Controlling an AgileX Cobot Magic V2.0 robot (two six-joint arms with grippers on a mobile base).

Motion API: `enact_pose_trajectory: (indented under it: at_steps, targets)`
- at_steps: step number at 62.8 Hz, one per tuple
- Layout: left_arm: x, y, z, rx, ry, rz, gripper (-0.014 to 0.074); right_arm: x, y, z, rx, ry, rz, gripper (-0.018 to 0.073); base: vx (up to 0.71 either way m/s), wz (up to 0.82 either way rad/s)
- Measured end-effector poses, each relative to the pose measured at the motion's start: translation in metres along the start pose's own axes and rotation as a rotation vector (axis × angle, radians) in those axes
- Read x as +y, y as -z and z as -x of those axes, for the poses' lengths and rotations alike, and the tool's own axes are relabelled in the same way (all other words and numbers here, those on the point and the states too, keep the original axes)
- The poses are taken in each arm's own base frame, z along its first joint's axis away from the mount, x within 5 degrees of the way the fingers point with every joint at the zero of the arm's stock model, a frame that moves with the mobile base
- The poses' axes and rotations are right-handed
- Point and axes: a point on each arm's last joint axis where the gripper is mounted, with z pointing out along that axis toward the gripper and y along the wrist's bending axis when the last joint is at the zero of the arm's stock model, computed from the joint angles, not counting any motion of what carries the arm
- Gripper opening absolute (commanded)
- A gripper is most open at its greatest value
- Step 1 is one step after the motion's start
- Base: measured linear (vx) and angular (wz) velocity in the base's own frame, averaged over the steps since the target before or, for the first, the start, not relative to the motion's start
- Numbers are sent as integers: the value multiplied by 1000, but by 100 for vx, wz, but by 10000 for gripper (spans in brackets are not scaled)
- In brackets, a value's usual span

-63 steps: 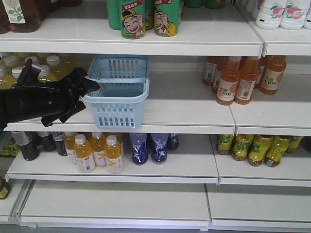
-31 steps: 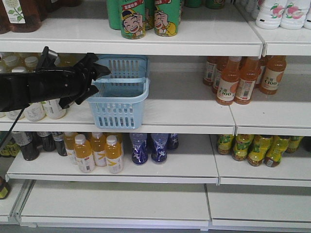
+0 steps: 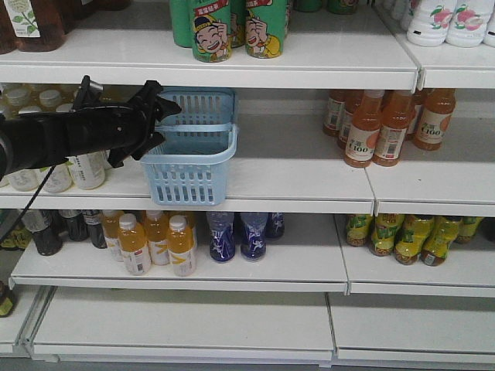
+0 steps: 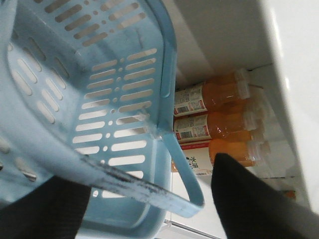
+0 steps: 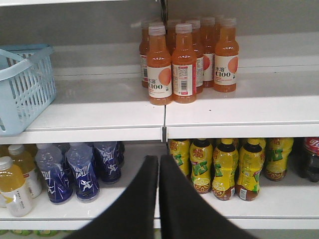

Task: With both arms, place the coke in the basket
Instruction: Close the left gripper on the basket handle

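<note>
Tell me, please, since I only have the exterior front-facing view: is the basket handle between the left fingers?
Observer: Yes. In the left wrist view the basket's handle crosses the gap between the left gripper's open fingers.
Operator: Thank you. Where is the right gripper?
Observer: The right gripper is shut, aimed below the orange bottles.
Operator: Can you see the coke?
Observer: The coke stands at the lower shelf's far right, beside the yellow bottles.
</note>
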Motion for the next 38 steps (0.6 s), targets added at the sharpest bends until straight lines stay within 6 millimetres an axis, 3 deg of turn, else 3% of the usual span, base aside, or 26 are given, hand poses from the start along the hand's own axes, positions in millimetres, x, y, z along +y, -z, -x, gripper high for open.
enact_pose_trajectory:
  at_steps: [19,28,38]
  targets:
    - [13,-15,2,-3,9,24,453,0,0,0,0,0,0,-5,0,0]
    - [15,-15,3,-11,9,32,326,0,0,0,0,0,0,-5,0,0]
    - [14,-15,2,-3,25,21,107,0,0,0,0,0,0,-5,0,0]
